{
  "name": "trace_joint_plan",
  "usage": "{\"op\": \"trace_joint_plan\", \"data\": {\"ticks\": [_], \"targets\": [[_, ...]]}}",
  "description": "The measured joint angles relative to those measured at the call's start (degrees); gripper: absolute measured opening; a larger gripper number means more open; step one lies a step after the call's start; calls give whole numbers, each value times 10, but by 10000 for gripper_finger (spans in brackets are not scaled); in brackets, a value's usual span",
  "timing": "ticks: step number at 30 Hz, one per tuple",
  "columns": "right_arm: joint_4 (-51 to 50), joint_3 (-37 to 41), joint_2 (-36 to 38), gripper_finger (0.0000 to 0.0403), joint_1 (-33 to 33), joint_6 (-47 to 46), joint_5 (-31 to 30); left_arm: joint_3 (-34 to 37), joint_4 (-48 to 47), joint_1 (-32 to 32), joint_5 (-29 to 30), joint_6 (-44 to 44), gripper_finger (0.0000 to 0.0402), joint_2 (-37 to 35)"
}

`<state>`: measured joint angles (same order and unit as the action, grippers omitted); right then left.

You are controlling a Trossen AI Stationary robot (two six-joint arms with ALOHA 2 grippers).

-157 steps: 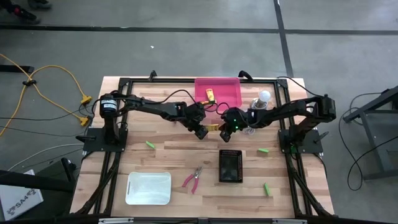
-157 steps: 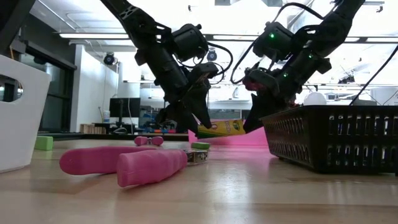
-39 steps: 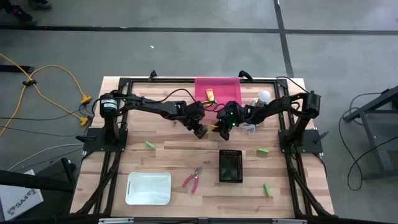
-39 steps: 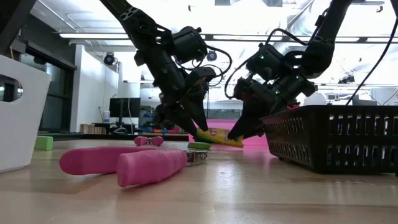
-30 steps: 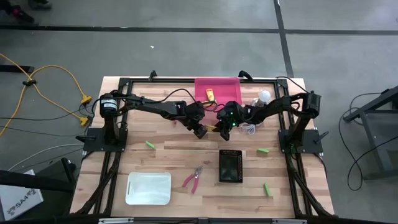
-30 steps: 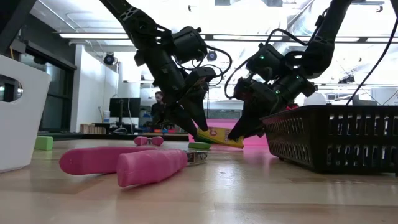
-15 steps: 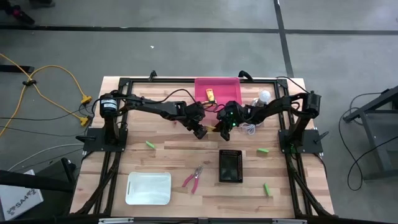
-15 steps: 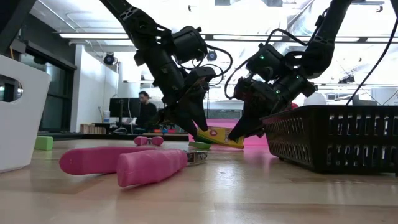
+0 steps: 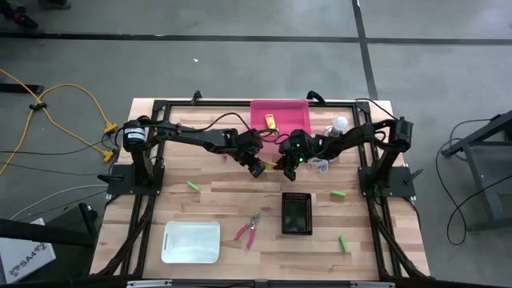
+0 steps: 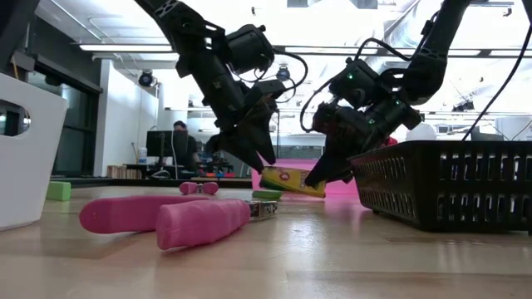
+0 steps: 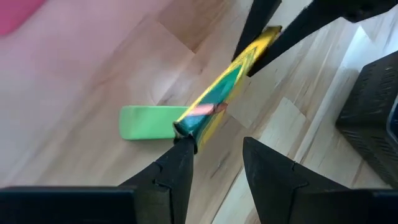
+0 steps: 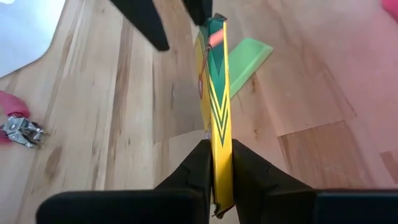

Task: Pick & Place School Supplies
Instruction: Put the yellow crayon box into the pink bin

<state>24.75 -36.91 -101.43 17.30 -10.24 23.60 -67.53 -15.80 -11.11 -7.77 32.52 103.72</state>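
From above, my right hand (image 9: 286, 162) and my left hand (image 9: 259, 169) meet just in front of the pink tray (image 9: 298, 126) at the table's far edge, a yellow box (image 9: 274, 164) between them. Another yellow piece (image 9: 270, 122) lies inside that tray. The black basket (image 9: 295, 214) sits nearer the front edge, with the pink pliers (image 9: 248, 230) and the white tray (image 9: 191, 242) beside it toward the front left corner. Green blocks lie apart on the wood: one toward the left side (image 9: 193, 186), one toward the right (image 9: 339, 193), one near the front right (image 9: 342, 242).

From table height, the yellow box (image 10: 293, 182) hangs tilted above the wood, my right hand (image 10: 320, 174) pinching its lower end. My left hand (image 10: 264, 156) sits just off the other end. The pink pliers (image 10: 166, 218) lie in the foreground, the black basket (image 10: 449, 193) to one side.

My left wrist camera shows my own fingers (image 11: 181, 167) parted, with the box's end (image 11: 205, 115) at one fingertip and not clamped. A green block (image 11: 149, 122) lies on the table just behind it.

My right wrist camera shows my fingers (image 12: 203, 168) narrow and clamped on the edge of the yellow box (image 12: 219, 112).
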Motion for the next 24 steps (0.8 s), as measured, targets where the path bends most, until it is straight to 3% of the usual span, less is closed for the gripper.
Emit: {"op": "trace_joint_plan", "data": {"ticks": [24], "targets": [[-48, 0, 66, 33, 17, 0, -9, 0, -73, 0, 81, -23, 136, -68]]}}
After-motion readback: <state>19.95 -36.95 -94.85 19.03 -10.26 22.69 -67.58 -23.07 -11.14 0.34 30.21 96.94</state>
